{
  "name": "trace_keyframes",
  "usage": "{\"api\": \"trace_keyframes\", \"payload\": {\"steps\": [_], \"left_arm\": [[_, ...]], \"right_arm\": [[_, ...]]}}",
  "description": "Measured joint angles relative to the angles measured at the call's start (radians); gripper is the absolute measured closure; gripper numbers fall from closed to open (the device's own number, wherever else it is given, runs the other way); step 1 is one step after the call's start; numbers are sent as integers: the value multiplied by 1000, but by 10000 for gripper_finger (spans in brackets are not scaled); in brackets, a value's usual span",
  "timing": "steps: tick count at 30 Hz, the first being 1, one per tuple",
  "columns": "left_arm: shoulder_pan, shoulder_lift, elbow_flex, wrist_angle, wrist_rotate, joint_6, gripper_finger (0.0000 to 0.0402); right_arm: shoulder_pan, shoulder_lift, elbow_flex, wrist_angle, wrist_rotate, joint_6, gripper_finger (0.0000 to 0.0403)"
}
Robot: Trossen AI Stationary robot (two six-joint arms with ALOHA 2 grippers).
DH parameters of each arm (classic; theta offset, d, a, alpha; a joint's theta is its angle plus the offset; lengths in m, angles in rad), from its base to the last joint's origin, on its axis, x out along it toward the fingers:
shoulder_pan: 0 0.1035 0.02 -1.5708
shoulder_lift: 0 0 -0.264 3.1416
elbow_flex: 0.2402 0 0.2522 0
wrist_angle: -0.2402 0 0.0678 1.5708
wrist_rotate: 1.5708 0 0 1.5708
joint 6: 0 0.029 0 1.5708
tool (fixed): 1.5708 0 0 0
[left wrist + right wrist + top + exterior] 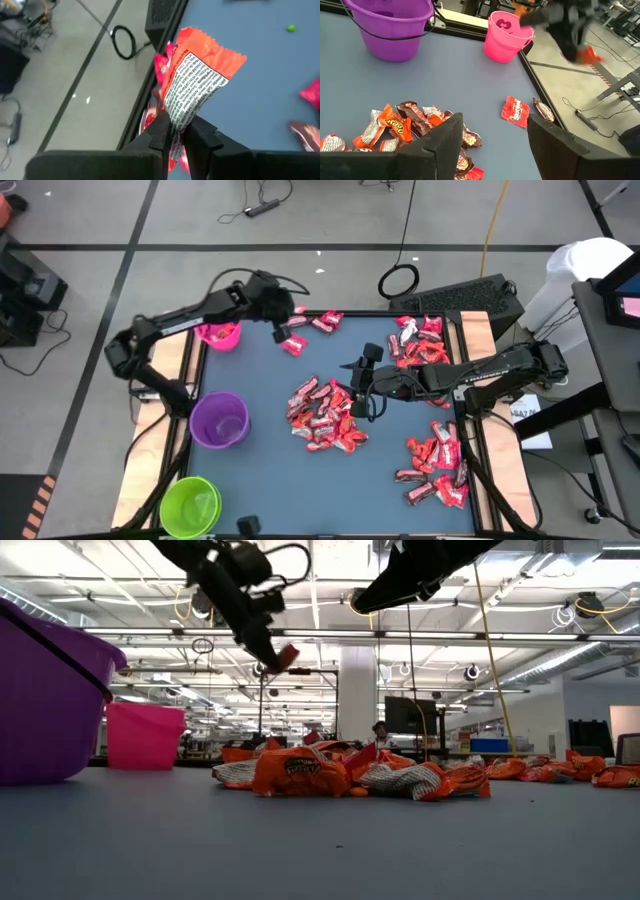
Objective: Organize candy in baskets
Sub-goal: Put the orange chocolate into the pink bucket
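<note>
An orange-wrapped candy (200,65) is up in the air above the table's far left part, with my left gripper (280,332) shut on it, just right of the pink basket (220,335). The purple basket (220,420) and the green basket (190,505) stand along the left edge. A pile of candy (325,415) lies at mid-table. My right gripper (492,145) hangs open above the pile's right side, nothing between its fingers. My left gripper pinches one end of the candy's wrapper (176,122) between its two fingers, on the white printed side. The fingers slant down and the rest of the wrapper sticks out past them. The candy (287,655) hangs clear of the table.
More candy lies near the far edge (325,320), at the far right (415,340) and in a group at the near right (435,465). A red piece (515,111) lies alone near the pink basket. Wooden rails (160,380) border the mat's sides.
</note>
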Motion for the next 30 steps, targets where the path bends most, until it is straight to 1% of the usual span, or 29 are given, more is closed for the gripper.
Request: {"api": "trace_keyframes", "payload": {"steps": [8, 13, 17, 20, 30], "left_arm": [[17, -158, 0, -278, -143, -8, 356], [72, -231, -22, -400, -152, -52, 356], [128, -277, -73, -442, -152, -52, 356], [166, -299, -113, -443, -152, -52, 356], [307, -299, -229, -445, -160, -52, 356]], "right_arm": [[0, 0, 0, 0, 0, 7, 193], [0, 0, 0, 0, 0, 8, 193], [0, 0, 0, 0, 0, 8, 193], [0, 0, 0, 0, 0, 8, 193], [0, 0, 0, 0, 0, 8, 193]]}}
